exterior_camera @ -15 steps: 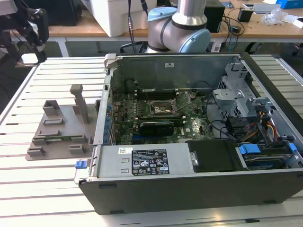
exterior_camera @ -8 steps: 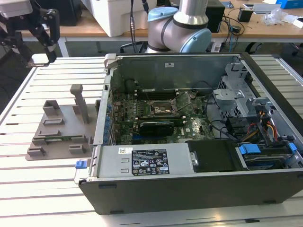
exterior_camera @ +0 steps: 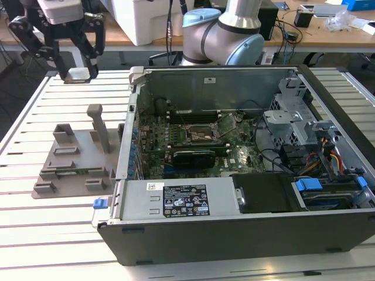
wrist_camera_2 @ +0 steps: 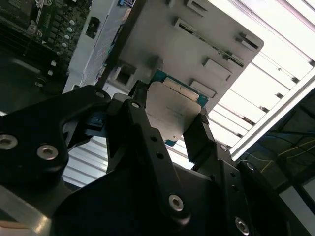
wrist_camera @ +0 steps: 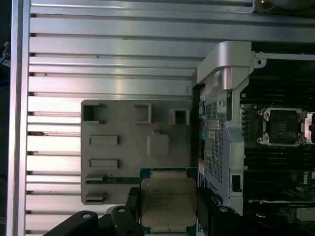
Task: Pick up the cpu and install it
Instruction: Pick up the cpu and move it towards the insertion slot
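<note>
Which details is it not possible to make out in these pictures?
- Underside of the cpu: faces away in both wrist views.
- Gripped cpu edges: first wrist view, covered by the fingers.
- Contacts of the socket: exterior view, too small.
- Grey holder: second wrist view, partly behind the gripper.

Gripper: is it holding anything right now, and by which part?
Yes: the gripper holds the cpu, pinched between its fingers by two opposite edges, metal top exposed.
</note>
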Motion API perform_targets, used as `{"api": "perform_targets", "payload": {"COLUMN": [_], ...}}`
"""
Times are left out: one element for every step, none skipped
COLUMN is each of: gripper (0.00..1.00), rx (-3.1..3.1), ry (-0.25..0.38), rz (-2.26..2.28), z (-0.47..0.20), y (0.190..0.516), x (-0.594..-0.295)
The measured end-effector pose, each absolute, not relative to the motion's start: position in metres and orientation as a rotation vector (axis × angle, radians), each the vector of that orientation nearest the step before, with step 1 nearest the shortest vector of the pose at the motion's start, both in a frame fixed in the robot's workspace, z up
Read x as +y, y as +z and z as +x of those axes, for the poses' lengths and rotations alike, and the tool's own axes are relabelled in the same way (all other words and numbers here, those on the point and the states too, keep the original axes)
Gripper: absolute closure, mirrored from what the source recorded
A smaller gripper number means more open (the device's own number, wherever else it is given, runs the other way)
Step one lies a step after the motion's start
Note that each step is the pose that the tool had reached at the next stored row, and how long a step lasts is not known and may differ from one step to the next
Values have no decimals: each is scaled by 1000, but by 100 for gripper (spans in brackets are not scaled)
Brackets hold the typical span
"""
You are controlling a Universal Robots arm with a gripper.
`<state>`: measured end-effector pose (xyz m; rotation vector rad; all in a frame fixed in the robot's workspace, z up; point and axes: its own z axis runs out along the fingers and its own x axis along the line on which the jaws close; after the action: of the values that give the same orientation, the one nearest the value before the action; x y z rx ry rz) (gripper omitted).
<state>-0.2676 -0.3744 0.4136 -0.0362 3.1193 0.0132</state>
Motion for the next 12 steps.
{"api": "perform_targets", "payload": {"gripper": [46, 46, 46, 46, 46, 46, 46, 46, 46, 46, 46, 46], "rx": [3120, 3120, 3120, 3120, 3120, 3120, 3120, 3120, 3120, 3120, 3122, 3124], "ry": [13, 13, 13, 13, 13, 12, 12, 12, 12, 12, 12, 12], "rz": [-36, -36, -36, -36, -36, -36, -36, -36, -36, -36, -36, -36], "z": [-261, -257, -249, -244, -240, -235, -230, -224, -219, -213, -204, -198], "y": [413, 413, 413, 412, 412, 412, 412, 411, 411, 410, 407, 405], "x": [-374, -374, -374, -374, -374, -374, -374, -374, -374, -374, -373, -372]}}
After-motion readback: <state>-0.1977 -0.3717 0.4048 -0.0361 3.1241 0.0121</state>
